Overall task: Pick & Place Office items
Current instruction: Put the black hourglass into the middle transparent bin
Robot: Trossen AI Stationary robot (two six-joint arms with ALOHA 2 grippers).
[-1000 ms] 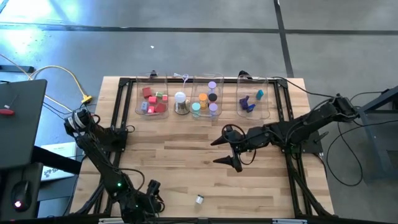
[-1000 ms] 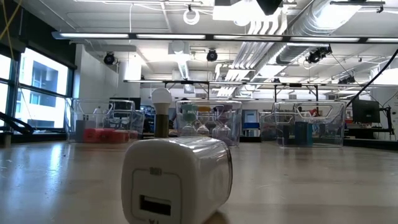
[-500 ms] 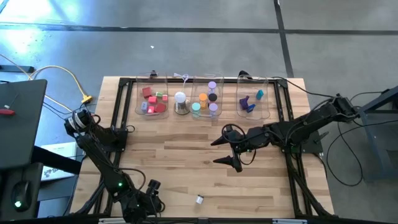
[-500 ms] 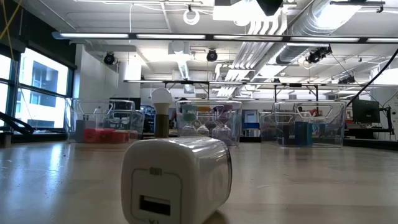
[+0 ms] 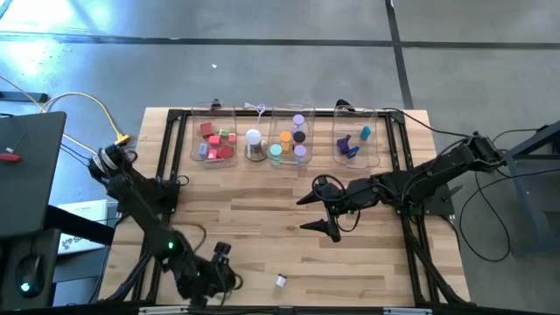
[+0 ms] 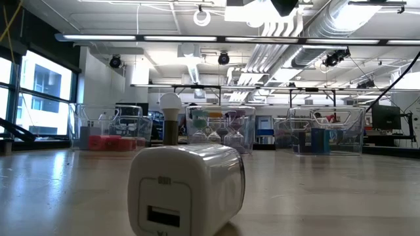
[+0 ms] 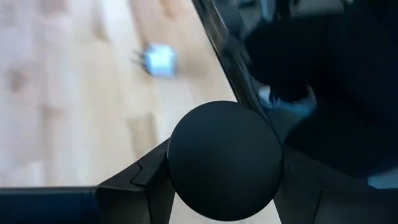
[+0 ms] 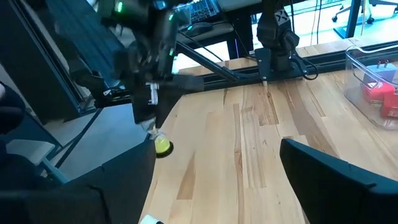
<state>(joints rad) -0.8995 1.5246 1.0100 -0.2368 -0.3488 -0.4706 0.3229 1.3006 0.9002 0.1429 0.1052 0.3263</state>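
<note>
Between the fingers of my left gripper (image 5: 220,255), near the table's front-left corner, sits a black round piece (image 7: 225,160). In the right wrist view a small yellow-green bit (image 8: 163,146) shows right below those fingers (image 8: 151,121); whether it belongs to the piece I cannot tell. A small white plug (image 5: 281,280) lies on the wood to the gripper's right, close before the low camera (image 6: 187,190). My right gripper (image 5: 317,213) hangs open above the table's middle with nothing in it. Sorted office items fill three clear bins (image 5: 214,136) at the far edge. My left gripper pinches the black round piece by its two opposite sides (image 7: 177,165) between its two fingers (image 7: 134,183). The fingers slant down from the table's near-left side. The piece fills the gap from finger to finger. It is clear of the wood.
The left bin holds red and pink pieces, the middle bin (image 5: 290,138) orange, purple, teal and black ones, the right bin (image 5: 356,140) blue and purple ones. A white dome on a silvery base (image 5: 254,144) stands between the first two. A black frame (image 5: 175,175) borders the table.
My left gripper has moved a little up and toward the table's far right, away from the front-left corner, and its arm has swung with it. The white plug and my right gripper have stayed where they were.
</note>
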